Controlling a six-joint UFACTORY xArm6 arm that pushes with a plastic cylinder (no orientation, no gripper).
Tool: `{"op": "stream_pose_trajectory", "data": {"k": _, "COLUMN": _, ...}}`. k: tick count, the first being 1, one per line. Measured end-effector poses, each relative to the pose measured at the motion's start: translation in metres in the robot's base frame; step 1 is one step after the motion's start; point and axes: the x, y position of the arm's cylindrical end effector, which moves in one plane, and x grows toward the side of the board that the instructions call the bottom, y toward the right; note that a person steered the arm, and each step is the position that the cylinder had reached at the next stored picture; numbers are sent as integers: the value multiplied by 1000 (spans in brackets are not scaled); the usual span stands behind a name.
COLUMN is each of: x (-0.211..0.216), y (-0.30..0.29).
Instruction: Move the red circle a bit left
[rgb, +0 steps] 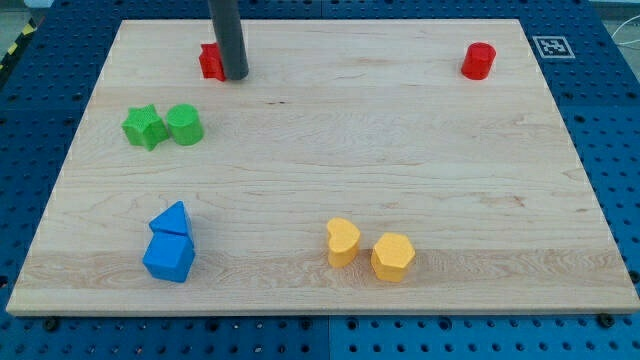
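Observation:
The red circle (479, 60), a short red cylinder, stands near the view's top right of the wooden board (330, 170). My tip (234, 76) is far to its left, near the view's top left, touching the right side of another red block (211, 61) whose shape is partly hidden by the rod.
A green star (145, 126) and a green circle (185, 124) sit side by side at the left. Two blue blocks (170, 243) touch at the bottom left. Two yellow blocks (343, 241) (392, 256) sit at the bottom middle. A marker tag (550, 46) is at the top right, off the board.

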Motion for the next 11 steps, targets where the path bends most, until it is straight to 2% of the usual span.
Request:
{"op": "stream_pose_trajectory", "data": {"k": 1, "x": -14, "y": -26}}
{"op": "stream_pose_trajectory", "data": {"k": 2, "x": -27, "y": -9}}
{"op": "stream_pose_trajectory", "data": {"k": 4, "x": -50, "y": 117}}
{"op": "stream_pose_trajectory", "data": {"k": 8, "x": -46, "y": 374}}
{"op": "stream_pose_trajectory", "data": {"k": 9, "x": 5, "y": 389}}
{"op": "stream_pose_trajectory", "data": {"k": 10, "x": 8, "y": 333}}
{"op": "stream_pose_trajectory", "data": {"k": 11, "x": -17, "y": 316}}
